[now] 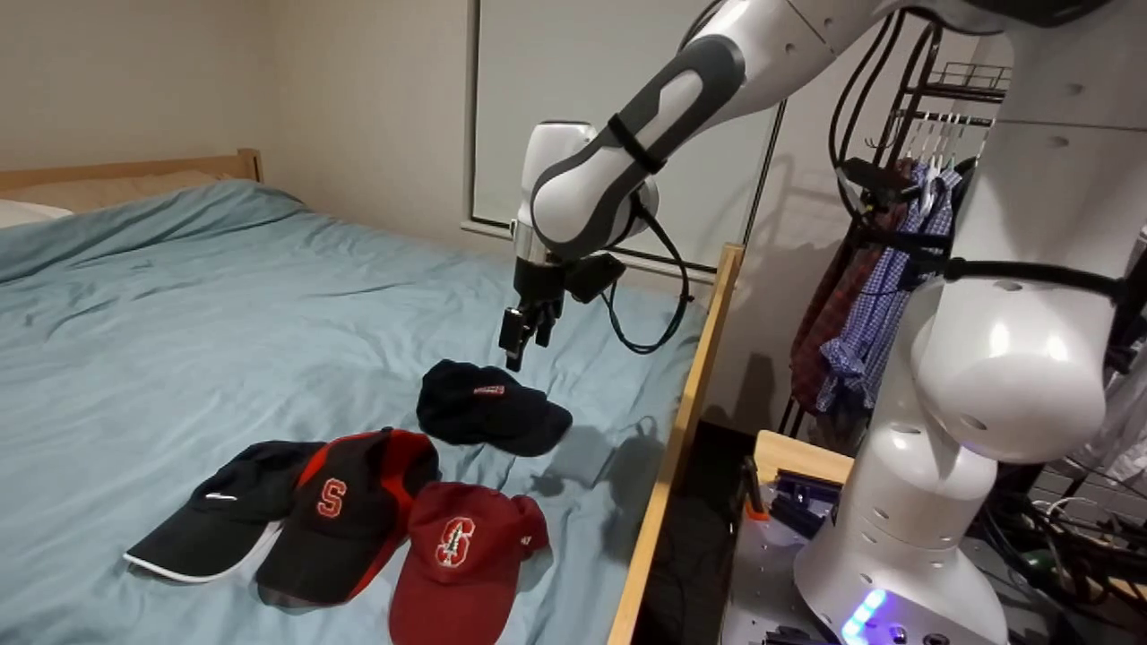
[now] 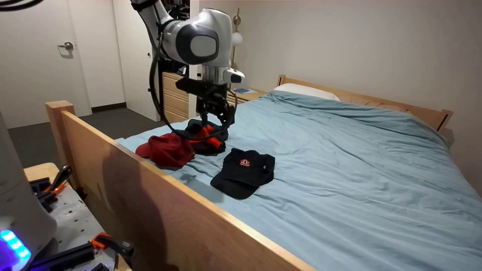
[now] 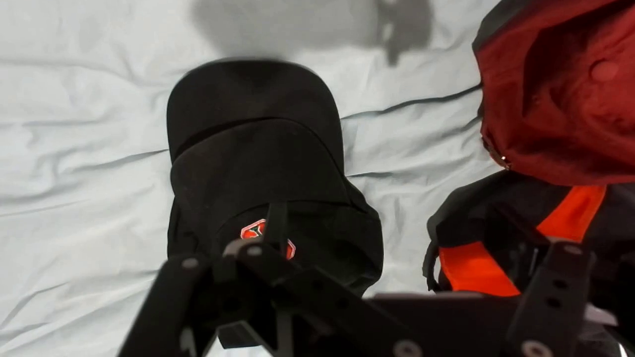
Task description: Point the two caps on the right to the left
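The black cap (image 1: 493, 410) lies on the bed with its brim toward the wooden board; it shows in an exterior view (image 2: 246, 169) and large in the wrist view (image 3: 258, 148). The red cap (image 1: 461, 560) has a white-edged front emblem and its brim points toward the camera in that view. It shows from behind in an exterior view (image 2: 167, 149) and at the right of the wrist view (image 3: 580, 94). My gripper (image 1: 528, 352) is above the bed near the black cap. Its fingers are apart and hold nothing in the wrist view (image 3: 387, 218); the left finger covers part of the black cap's emblem.
A black and red cap (image 1: 354, 515) touches the red cap. A black cap with a pale-edged brim (image 1: 219, 515) lies beside it. A wooden bed board (image 2: 180, 188) stands between the robot base and the blue blanket (image 2: 357, 180).
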Motion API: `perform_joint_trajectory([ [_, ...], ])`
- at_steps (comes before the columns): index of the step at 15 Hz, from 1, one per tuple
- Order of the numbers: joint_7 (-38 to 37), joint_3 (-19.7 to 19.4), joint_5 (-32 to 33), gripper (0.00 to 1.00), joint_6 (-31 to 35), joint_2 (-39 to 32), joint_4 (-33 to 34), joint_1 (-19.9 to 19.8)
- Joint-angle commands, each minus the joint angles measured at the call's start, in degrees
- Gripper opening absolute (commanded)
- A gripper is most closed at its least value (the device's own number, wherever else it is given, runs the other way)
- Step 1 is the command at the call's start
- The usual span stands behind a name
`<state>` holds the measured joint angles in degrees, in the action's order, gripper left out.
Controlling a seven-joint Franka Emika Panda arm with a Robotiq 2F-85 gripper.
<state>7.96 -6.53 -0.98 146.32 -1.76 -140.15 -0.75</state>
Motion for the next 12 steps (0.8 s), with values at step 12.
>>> perform_joint_trajectory([
  [12,13.3,4.5,-6.5,1.00,-4.1,-22.0,20.1,-5.0],
])
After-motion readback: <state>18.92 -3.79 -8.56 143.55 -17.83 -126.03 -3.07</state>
